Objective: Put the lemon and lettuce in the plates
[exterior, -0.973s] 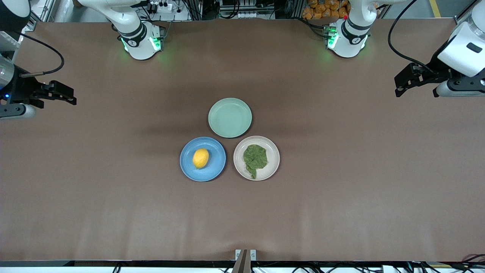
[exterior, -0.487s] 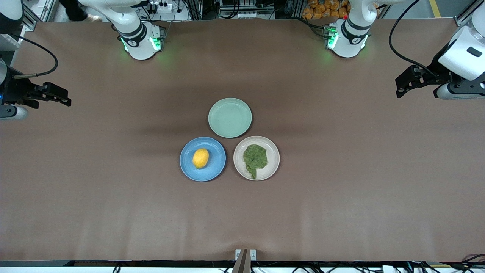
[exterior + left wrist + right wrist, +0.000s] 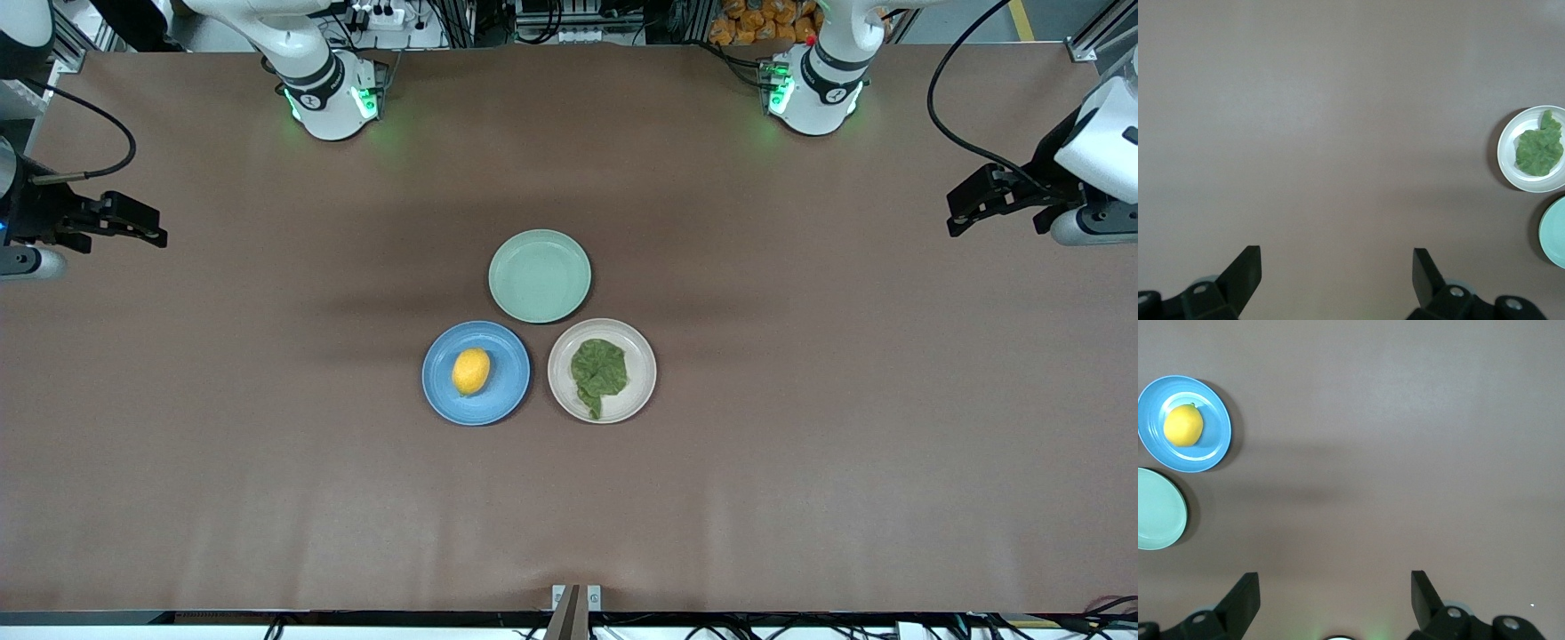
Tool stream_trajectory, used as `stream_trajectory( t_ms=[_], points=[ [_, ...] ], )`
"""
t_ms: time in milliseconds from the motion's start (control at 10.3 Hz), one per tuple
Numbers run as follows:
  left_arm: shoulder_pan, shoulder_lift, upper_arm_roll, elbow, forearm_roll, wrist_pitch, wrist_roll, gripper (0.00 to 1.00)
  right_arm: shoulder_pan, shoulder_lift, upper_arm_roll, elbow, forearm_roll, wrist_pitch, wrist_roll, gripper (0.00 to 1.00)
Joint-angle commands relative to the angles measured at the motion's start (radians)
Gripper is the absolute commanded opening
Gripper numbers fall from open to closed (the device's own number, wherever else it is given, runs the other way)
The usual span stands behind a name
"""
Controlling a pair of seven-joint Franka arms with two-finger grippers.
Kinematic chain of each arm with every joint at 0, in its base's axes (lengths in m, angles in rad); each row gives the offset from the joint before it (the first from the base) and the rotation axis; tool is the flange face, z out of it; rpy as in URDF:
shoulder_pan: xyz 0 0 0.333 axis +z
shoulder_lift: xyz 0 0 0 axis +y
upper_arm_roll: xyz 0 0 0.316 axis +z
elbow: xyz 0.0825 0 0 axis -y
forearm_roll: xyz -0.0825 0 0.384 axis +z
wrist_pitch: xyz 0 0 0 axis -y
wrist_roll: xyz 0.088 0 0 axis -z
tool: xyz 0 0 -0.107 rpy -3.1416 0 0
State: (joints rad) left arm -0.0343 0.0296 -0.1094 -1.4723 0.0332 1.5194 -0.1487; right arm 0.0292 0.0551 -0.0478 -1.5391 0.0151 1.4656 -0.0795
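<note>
The yellow lemon (image 3: pixel 471 371) (image 3: pixel 1183 425) lies in the blue plate (image 3: pixel 500 404) (image 3: pixel 1213 453) at mid-table. Beside it, toward the left arm's end, the wrinkly green lettuce (image 3: pixel 598 373) (image 3: pixel 1539 148) rests in the beige-pink plate (image 3: pixel 642 391) (image 3: pixel 1509 162). My left gripper (image 3: pixel 958 213) (image 3: pixel 1337 263) hangs open and empty over bare table at the left arm's end. Over bare table at the right arm's end, my right gripper (image 3: pixel 153 228) (image 3: pixel 1335 587) is likewise open with nothing in it. Both are well away from the plates.
An empty pale green plate (image 3: pixel 540 275) (image 3: pixel 1555 233) (image 3: pixel 1158 510) sits just farther from the front camera than the two filled plates, touching-close to both. The brown table (image 3: pixel 800 462) spreads wide around the plates.
The left gripper has drawn back toward the left arm's end of the table. The right gripper drew back toward the right arm's end, then held. Lemon, lettuce and plates have not moved.
</note>
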Motion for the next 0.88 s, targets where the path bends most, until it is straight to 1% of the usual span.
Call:
stream_trajectory(
  t_ms=[0,292,779],
  points=[
    [0.011,-0.007,-0.024,-0.003,0.019,-0.004,0.026,1.0,-0.011,-0.028,0.017,-0.015,-0.001,-0.019,-0.013,1.0],
    [0.014,-0.011,-0.023,-0.005,0.019,-0.004,0.026,1.0,-0.006,-0.028,0.023,-0.019,-0.004,0.039,0.0,1.0],
    [0.016,-0.01,-0.021,0.003,0.02,-0.004,0.024,1.0,-0.006,-0.028,0.023,-0.026,-0.003,0.048,0.0,1.0]
  ],
)
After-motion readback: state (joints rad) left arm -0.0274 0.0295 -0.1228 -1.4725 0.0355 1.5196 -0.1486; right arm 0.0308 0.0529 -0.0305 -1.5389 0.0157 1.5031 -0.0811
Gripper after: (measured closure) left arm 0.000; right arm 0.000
